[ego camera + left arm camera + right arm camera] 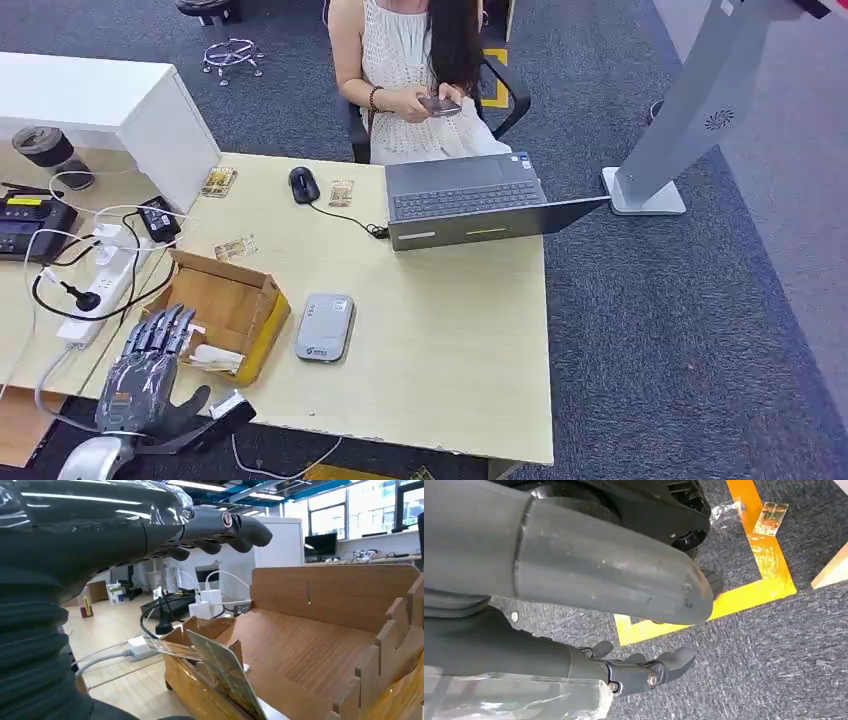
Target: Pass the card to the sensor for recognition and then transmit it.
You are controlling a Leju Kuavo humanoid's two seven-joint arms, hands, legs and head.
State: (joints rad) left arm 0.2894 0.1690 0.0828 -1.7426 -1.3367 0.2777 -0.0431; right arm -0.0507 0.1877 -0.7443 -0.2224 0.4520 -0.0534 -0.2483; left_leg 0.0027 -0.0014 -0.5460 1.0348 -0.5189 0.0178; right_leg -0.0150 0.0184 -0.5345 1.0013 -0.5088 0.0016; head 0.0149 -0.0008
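An open cardboard box (228, 300) lies at the table's near left. Cards (214, 356) lean against its near end, and in the left wrist view a pale card (226, 674) stands tilted at the box's (320, 645) edge. My left hand (150, 365) hovers over that near end with fingers spread and holds nothing; its fingers (220, 530) show above the card without touching it. The grey sensor pad (325, 327) lies flat just right of the box. My right hand (644, 672) hangs over the carpet, fingers loosely apart and empty.
A person sits at the far side behind an open laptop (465, 200). A mouse (303, 184), loose card packets (236, 248), a power strip (100, 290) with cables and a white box (100, 100) are on the table. A kiosk stand (690, 110) is at the right.
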